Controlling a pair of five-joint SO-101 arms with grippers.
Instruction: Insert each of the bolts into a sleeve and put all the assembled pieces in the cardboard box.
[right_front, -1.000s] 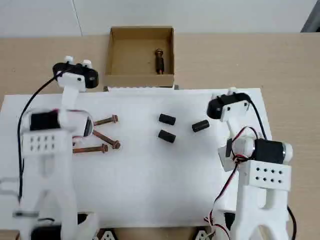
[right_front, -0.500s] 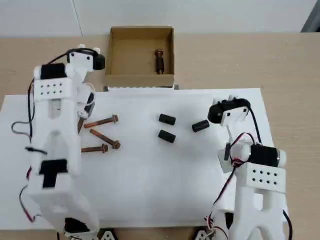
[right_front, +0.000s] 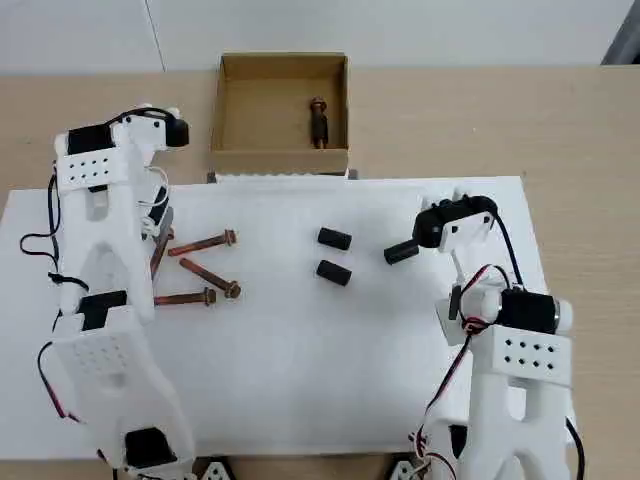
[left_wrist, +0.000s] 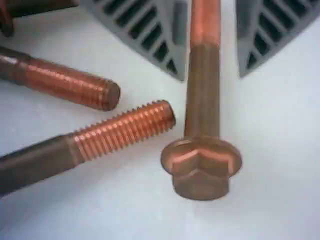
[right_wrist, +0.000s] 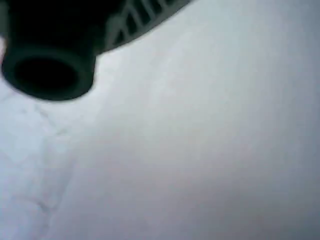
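Several copper bolts lie on the white sheet (right_front: 300, 380) at the left. My left gripper (right_front: 160, 232) is down over them, open, its grey fingers (left_wrist: 150, 35) on either side of one bolt's shank (left_wrist: 202, 90), head toward the camera. Two more bolt ends (left_wrist: 125, 127) lie beside it. Other bolts (right_front: 200, 243) rest just right of that gripper. Three black sleeves sit mid-sheet: all three lie free, and my right gripper (right_front: 422, 240) holds another. The cardboard box (right_front: 230, 100) at the back holds one bolt in a sleeve (right_front: 319, 120).
The sheet covers most of the tan table (right_front: 560, 120). The box stands just behind the sheet's far edge. Both arm bases (right_front: 520, 360) occupy the near corners, with open sheet between them.
The left arm has swung its gripper down onto the bolts at the left. The right gripper has edged slightly toward the nearest free sleeve. Bolts and sleeves have kept their places.
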